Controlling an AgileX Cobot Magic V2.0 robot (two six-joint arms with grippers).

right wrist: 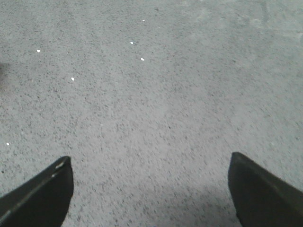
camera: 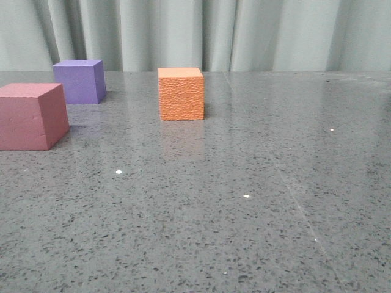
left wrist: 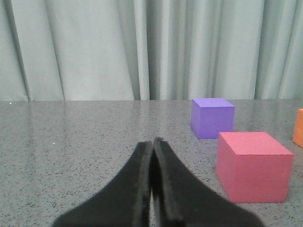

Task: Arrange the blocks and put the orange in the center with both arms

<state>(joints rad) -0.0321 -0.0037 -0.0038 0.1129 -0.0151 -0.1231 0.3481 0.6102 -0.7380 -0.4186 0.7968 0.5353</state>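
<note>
In the front view the orange cube [camera: 181, 93] stands on the grey table, right of the purple cube [camera: 79, 80] and the pink-red cube [camera: 32, 115] at the left edge. No gripper shows in the front view. In the left wrist view my left gripper [left wrist: 153, 140] is shut and empty, low over the table; the pink-red cube [left wrist: 253, 165] and the purple cube [left wrist: 212, 117] lie ahead to its right, with a sliver of the orange cube [left wrist: 298, 127] at the frame edge. My right gripper [right wrist: 150, 163] is open and empty over bare table; no cube shows in its view.
The speckled grey tabletop [camera: 232, 201] stretches wide on the right and front. A pale green curtain [camera: 244, 33] hangs behind the table's far edge.
</note>
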